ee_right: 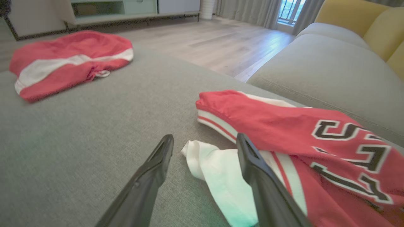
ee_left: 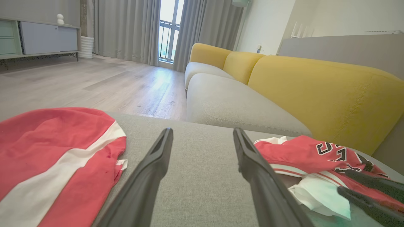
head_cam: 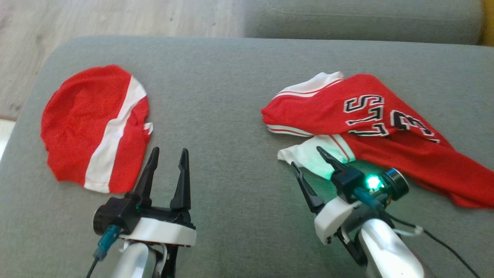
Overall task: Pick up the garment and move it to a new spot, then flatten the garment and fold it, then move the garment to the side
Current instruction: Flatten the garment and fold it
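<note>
- Nearest the head camera, at 7 o'clock, the left gripper (head_cam: 170, 150) hangs over bare grey cushion (head_cam: 224, 85). Its fingers are spread and hold nothing.
- At 5 o'clock in the same view, the right gripper (head_cam: 306, 156) is likewise spread and empty, its tips at the white flap (head_cam: 305, 154) of the lettered red jersey (head_cam: 339, 112). The jersey lies crumpled on the cushion from 2 to 4 o'clock.
- A striped red garment (head_cam: 77, 123) lies compact at 9 o'clock, right beside the left gripper and well apart from the right one. I judge the jersey to be the piece in hand, with pick-up not yet made.
- Left wrist view: the spread fingers frame bare cushion at 12 o'clock, with the striped red garment at 8 o'clock and the jersey at 4 o'clock. A yellow sofa (ee_left: 315, 88) stands behind.
- Right wrist view: the white flap lies between the fingers and under the one toward 5 o'clock. The jersey's red body and black lettering run off to 3 o'clock. Whether the tips touch the cloth cannot be told.
- Recommendation: lower the right gripper until the flap sits well between its fingers, then close on a full fold rather than the thin edge, which may slip.
- Bring the left gripper across to a second hem before lifting, so the jersey rises spread rather than bunched.
</note>
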Available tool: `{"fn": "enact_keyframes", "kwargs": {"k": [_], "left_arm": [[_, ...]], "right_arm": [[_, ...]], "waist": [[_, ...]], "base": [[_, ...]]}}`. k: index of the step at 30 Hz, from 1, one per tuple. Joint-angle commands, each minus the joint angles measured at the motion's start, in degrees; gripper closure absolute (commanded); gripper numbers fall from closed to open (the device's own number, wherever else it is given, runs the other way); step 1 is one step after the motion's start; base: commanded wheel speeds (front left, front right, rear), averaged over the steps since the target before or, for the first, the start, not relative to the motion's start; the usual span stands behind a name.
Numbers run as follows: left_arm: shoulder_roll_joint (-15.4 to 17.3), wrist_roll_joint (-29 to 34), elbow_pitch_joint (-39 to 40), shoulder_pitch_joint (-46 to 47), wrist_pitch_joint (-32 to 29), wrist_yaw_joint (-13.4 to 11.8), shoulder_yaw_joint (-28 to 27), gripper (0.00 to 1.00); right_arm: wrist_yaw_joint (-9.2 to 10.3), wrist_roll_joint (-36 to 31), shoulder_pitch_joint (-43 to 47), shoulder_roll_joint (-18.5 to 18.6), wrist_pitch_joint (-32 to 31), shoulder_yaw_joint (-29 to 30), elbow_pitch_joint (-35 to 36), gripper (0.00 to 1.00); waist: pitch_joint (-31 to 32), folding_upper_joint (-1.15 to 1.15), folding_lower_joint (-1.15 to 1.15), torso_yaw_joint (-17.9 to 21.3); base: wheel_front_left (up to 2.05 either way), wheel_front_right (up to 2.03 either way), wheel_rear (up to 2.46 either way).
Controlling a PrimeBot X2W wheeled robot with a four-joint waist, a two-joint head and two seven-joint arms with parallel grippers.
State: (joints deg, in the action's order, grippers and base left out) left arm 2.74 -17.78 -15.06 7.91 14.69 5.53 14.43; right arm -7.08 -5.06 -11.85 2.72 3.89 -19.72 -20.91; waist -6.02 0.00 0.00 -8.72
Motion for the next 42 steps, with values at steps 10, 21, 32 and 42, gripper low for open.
{"fn": "enact_keyframes", "kwargs": {"k": [10,21,32,42], "left_arm": [[0.14,-1.74,0.76,3.31,0.30,-0.59,-0.08,0.00],[0.14,-1.92,1.24,3.17,0.30,-1.09,-0.82,0.00],[0.14,-2.40,1.71,3.17,0.30,-1.02,-1.77,0.00],[0.14,-1.79,1.91,1.77,0.30,-1.39,-2.99,0.00]], "right_arm": [[-0.41,-3.45,-10.91,1.35,-4.05,-1.48,-15.54,0.00],[-0.41,0.64,-15.88,0.23,2.19,-1.26,-23.16,1.00],[-0.41,20.89,-15.34,0.17,7.77,-17.87,-7.86,1.00],[-0.41,24.33,-11.46,0.17,2.16,-26.42,-8.70,0.00]], "waist": [[-2.35,0.00,0.00,-5.70],[-2.69,0.00,0.00,-5.77],[-1.47,0.00,0.00,-3.32],[0.58,0.00,0.00,-2.38]], "base": [[0.00,0.00,0.00],[0.00,0.00,0.00],[0.00,0.00,0.00],[0.00,0.00,0.00]]}}
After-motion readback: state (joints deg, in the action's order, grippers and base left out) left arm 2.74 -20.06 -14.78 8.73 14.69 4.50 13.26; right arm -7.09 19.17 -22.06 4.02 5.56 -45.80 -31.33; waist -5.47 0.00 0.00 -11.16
